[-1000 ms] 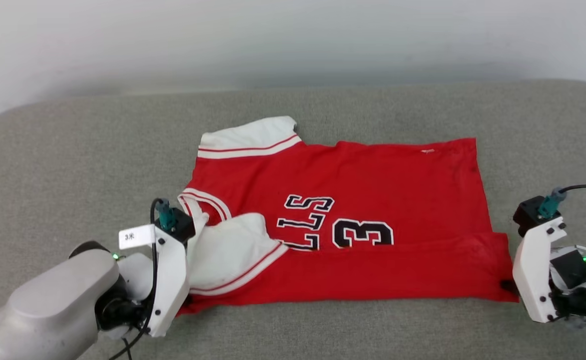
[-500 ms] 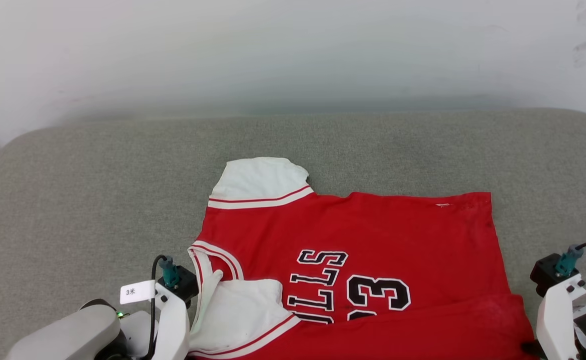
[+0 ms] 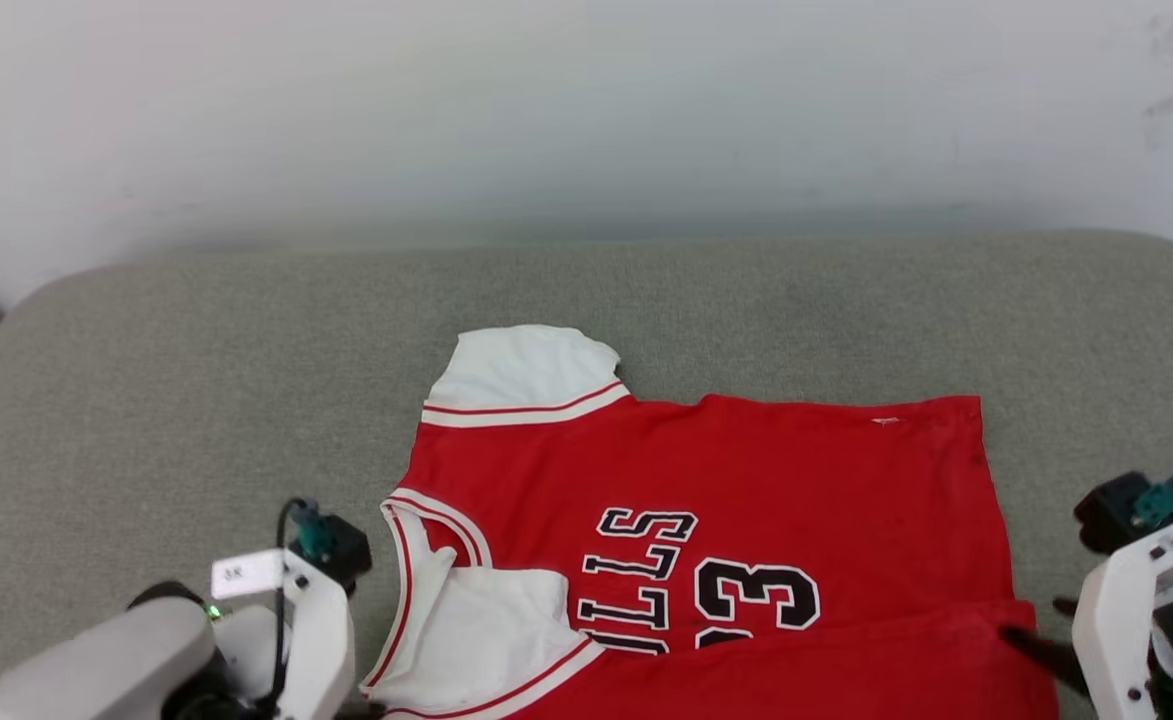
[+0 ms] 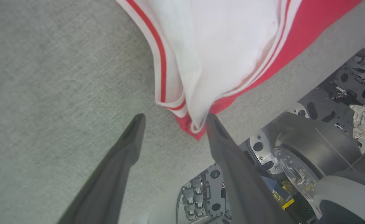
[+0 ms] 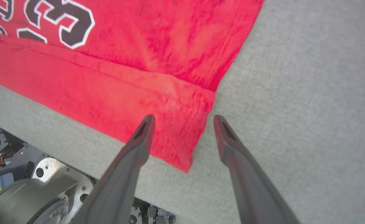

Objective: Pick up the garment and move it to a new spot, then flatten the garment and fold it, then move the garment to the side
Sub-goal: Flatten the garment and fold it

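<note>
Garment (image 3: 726, 470) lies on the grey cushion (image 3: 146, 350), near edge folded over its lettering and cut off in your head view; left gripper (image 4: 175, 116) and right gripper (image 5: 184, 116) stand open at its corners.

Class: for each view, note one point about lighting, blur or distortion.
Head view: soft even light, garment sharp, wall washed out. Left wrist view: sleeve slightly blurred near the lens. Right wrist view: wide-angle stretch makes the fingers loom large.
</note>
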Robot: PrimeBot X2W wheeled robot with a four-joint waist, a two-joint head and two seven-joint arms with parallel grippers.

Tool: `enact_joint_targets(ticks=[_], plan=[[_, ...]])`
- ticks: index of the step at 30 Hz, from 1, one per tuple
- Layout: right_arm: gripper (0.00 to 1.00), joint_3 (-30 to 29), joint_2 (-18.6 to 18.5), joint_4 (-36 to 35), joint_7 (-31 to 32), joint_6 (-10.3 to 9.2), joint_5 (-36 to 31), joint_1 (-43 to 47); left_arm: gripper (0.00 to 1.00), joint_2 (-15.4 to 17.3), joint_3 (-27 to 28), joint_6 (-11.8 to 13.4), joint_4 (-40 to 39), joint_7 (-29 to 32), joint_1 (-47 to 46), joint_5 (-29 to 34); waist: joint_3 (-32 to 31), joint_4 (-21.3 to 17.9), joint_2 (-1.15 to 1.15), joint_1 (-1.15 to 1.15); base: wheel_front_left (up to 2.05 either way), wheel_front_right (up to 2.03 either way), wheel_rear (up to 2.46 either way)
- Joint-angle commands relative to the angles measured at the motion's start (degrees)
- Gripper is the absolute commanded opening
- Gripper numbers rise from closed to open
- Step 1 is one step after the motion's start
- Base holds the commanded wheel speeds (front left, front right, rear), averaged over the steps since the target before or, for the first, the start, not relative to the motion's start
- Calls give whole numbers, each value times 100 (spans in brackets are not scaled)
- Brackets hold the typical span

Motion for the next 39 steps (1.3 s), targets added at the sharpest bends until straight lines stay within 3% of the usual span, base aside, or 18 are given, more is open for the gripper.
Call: enact_joint_targets(ticks=[1,9,16,22,29,39], plan=[[100,-123,-26,-102,-246,-4,-100,81,100,94,83,-2,-84,-52,-156,7,-139,41,0,0,0,0,0],[100,-1215,364,-755,-1899,-4,-976,311,100,361,484,75,-394,-335,-724,198,-165,58,0,0,0,0,0],[100,-2288,1263,-1508,-2766,-3,-2078,765,100,91,880,226,-96,-901,-1472,639,188,-118,0,0,0,0,0],[100,-2952,2014,-2296,-3142,-3,-2775,1178,100,-237,1151,208,406,-883,-2209,656,716,-352,0,0,0,0,0],[100,-3288,2521,-2902,-3394,-3,-3156,1331,100,-511,1286,125,1137,-85,-3184,440,1519,-686,0,0,0,0,0],[100,-3140,2684,-3180,-3453,-3,-3342,874,100,-721,1154,156,1946,1434,-4266,349,2542,-1130,0,0,0,0,0]])
